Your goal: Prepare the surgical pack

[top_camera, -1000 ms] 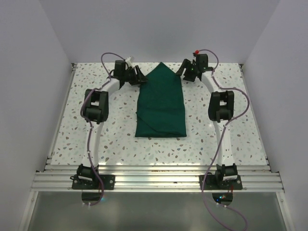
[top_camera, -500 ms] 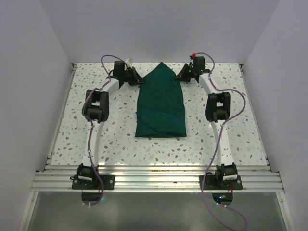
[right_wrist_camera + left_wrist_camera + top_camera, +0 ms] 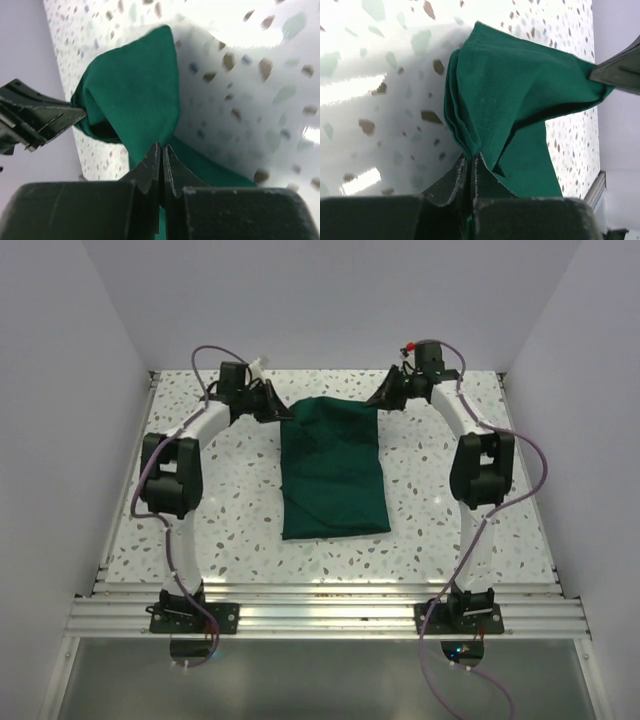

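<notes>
A dark green cloth drape (image 3: 333,468), folded into a long rectangle, lies in the middle of the speckled table (image 3: 240,530). Its far end is lifted off the table between both grippers. My left gripper (image 3: 283,412) is shut on the drape's far left corner, and in the left wrist view the layered cloth (image 3: 505,95) bunches out of the closed jaws (image 3: 470,159). My right gripper (image 3: 380,398) is shut on the far right corner; the right wrist view shows the green cloth (image 3: 135,95) pinched at its fingertips (image 3: 162,148). No instruments or gauze show.
White walls (image 3: 330,300) close the table at the back and both sides. An aluminium rail frame (image 3: 320,615) runs along the near edge with both arm bases on it. Purple cables (image 3: 520,445) loop off each arm.
Both grippers have shut on the drape's far corners. The pointed far tip is gone and the far end now forms a straight raised edge. Both arms' elbows have swung outward.
</notes>
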{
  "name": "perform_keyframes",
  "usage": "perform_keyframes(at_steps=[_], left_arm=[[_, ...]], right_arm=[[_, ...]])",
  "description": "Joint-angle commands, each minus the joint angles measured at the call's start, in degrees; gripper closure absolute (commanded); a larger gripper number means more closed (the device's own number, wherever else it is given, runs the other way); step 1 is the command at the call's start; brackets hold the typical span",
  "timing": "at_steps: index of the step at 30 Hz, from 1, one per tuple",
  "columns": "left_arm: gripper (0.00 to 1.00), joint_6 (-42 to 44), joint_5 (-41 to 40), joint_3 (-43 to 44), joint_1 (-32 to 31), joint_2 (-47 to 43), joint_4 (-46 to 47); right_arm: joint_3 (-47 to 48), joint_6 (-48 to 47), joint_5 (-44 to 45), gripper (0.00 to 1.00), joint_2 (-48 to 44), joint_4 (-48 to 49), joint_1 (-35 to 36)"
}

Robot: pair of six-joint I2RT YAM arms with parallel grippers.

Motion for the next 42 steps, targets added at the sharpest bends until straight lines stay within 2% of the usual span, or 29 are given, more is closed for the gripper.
perform_keyframes(at_steps=[1, 10, 16, 23, 28, 32, 33, 34, 37, 38, 40, 41, 42], left_arm=[[1.00, 4.0, 1.2, -6.4, -0.7, -10.2, -3.3], [1.00, 5.7, 2.4, -25.3, -5.0, -28.9, -8.3], [1.00, 2.8, 0.6, -37.9, -6.3, -41.9, -7.4], [1.00, 0.8, 1.0, -51.2, -6.5, -47.5, -3.9], [0.98, -1.6, 2.6, -55.2, -7.6, -49.2, -0.5], [0.92, -2.5, 3.2, -57.5, -9.4, -51.1, 0.8], [0.86, -2.9, 3.4, -58.6, -9.9, -52.0, 1.2], [0.86, -2.9, 3.7, -58.6, -9.9, -52.0, 1.5], [0.76, -3.3, 4.7, -60.4, -10.6, -53.3, 2.5], [0.70, -3.5, 4.9, -61.2, -10.9, -53.6, 2.7], [0.64, -3.2, 5.9, -61.7, -11.2, -54.1, 3.1], [0.60, -2.4, 6.5, -61.8, -11.2, -54.3, 3.2], [0.58, -1.8, 6.8, -61.5, -11.2, -54.9, 2.6]], right_arm=[[-6.2, -3.4, -3.5, 1.00, -10.8, -5.8, 0.1], [-30.2, -6.5, -4.9, 1.00, -30.7, -8.8, 0.2], [-42.9, -10.1, -4.5, 1.00, -38.8, -10.6, 0.2], [-52.6, -11.4, -4.3, 1.00, -43.8, -9.8, 0.2], [-54.7, -13.7, -1.3, 1.00, -43.7, -11.1, 0.2], [-55.8, -14.5, -0.2, 1.00, -42.6, -10.8, 0.2], [-56.4, -14.5, -0.2, 1.00, -42.1, -10.5, 0.2], [-56.7, -14.5, -0.2, 1.00, -42.1, -10.3, 0.2], [-57.4, -14.5, 0.3, 0.98, -40.7, -10.1, 0.1], [-57.5, -14.5, 0.7, 0.96, -40.0, -10.1, 0.2], [-57.1, -14.8, 1.1, 0.88, -39.1, -10.4, 0.2], [-56.9, -15.2, 1.1, 0.76, -38.9, -10.4, 0.2], [-56.0, -15.3, 1.1, 0.71, -39.2, -10.4, 0.2]])
